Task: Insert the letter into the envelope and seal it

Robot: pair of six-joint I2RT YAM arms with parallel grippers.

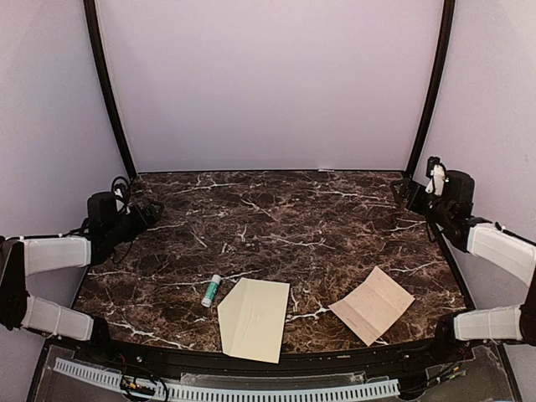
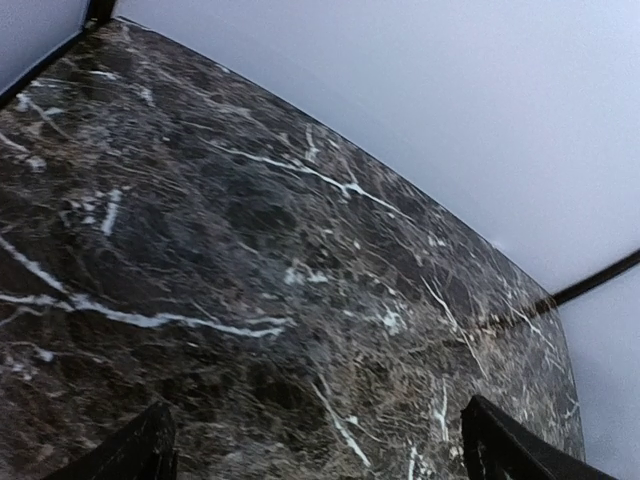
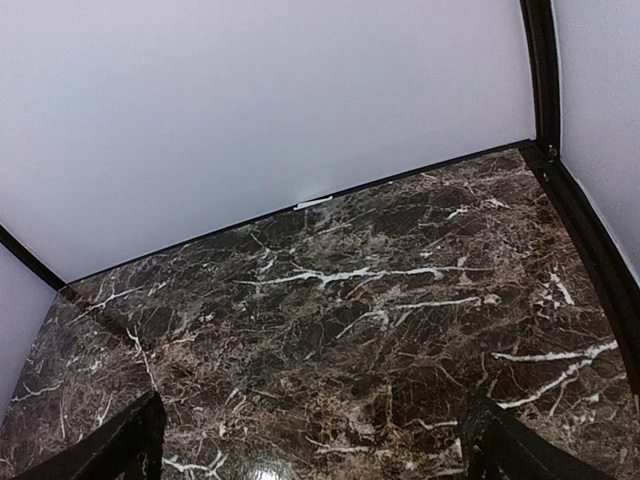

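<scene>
Left gripper [image 2: 320,445], right gripper [image 3: 310,440] both wide open, empty; I see letter [image 1: 372,304] and envelope [image 1: 254,318] apart on tabletop [image 1: 276,218].

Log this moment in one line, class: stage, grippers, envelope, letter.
stage: not begun | left gripper: open, empty | right gripper: open, empty | envelope: flat, near edge | letter: flat, right of it, apart

Each wrist view's bottom edge cuts off the left gripper [image 2: 318,405] and right gripper [image 3: 310,398]. The label on the tube [image 1: 211,290] is too small to read.
</scene>
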